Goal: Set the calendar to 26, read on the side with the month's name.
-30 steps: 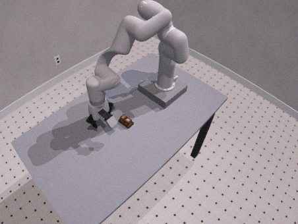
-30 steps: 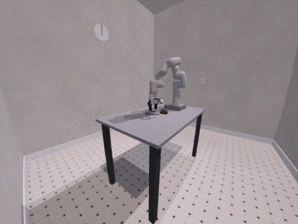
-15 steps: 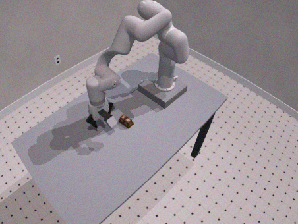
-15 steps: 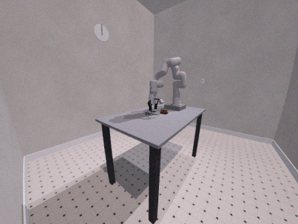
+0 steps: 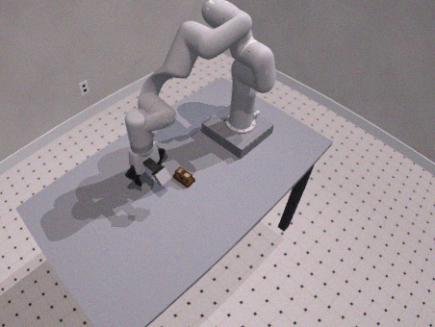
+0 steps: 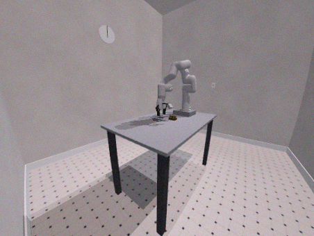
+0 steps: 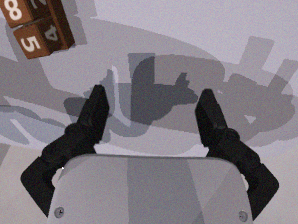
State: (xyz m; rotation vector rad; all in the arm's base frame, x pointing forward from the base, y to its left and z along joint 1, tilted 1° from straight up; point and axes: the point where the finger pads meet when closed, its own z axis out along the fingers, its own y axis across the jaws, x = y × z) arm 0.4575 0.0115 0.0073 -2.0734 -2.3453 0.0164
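In the top view, appears small and brown on the surface (image 5: 168, 250) (image 6: 163, 135) (image 7: 200, 25): see the calendar (image 5: 184, 177) (image 6: 173, 118) (image 7: 47, 30), apart from the tool (image 5: 149, 169) (image 6: 161, 113) (image 7: 153, 97). As for the tool, hangs fingers-down near the calendar, above the surface and off to the left of it in the top view. Stands fully open, with 2 dark fingers spread wide and nothing held between them.

In the wrist view, find the calendar at the upper left, partly cut off. Read 8 and 5 on the brighter faces of 2 brown cubes (image 7: 36, 42), and a paler 4 on a darker face beside the 5. Cannot read the month's name or tell which side bears it.

Beyond the calendar in the exterior view, note the grey base block (image 5: 228, 141) (image 6: 191, 113) under the arm (image 5: 207, 38) (image 6: 189, 87).

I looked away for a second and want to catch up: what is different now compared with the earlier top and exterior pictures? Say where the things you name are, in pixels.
Nothing visibly changed. The arm holds the same pose, the gripper (image 5: 147, 168) (image 6: 161, 113) (image 7: 153, 97) hangs open beside the calendar (image 5: 184, 177) (image 6: 173, 117) (image 7: 61, 27), and nothing was visibly taken hold of or let go.
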